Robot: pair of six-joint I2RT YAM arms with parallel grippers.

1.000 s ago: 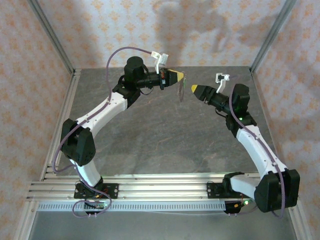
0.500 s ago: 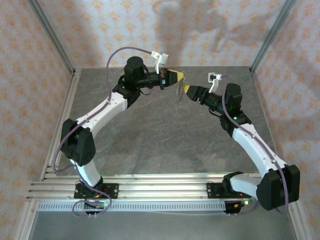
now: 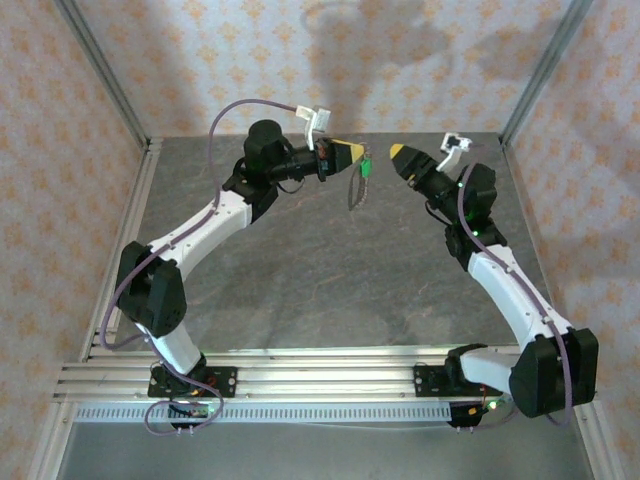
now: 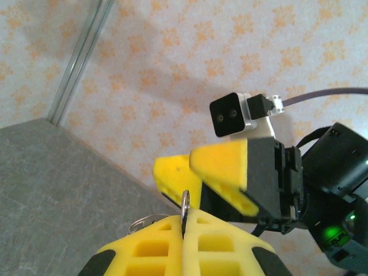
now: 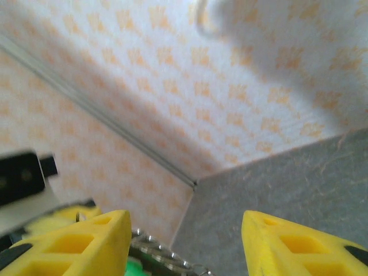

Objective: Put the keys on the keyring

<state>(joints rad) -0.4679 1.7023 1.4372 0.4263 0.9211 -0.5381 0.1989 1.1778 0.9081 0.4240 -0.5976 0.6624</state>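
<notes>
The left gripper (image 3: 353, 153) was seen clenched on the thin metal keyring (image 4: 184, 207), which was pinched edge-on between its yellow fingertips. The keys (image 3: 354, 193) were hung just below that gripper, above the grey table (image 3: 330, 270). The right gripper (image 3: 398, 152) was released, its jaws spread apart, just beside the left gripper and facing it.

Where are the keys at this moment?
In the top view the keys hang below the left end effector, over the far middle of the table, left of the right end effector.
</notes>
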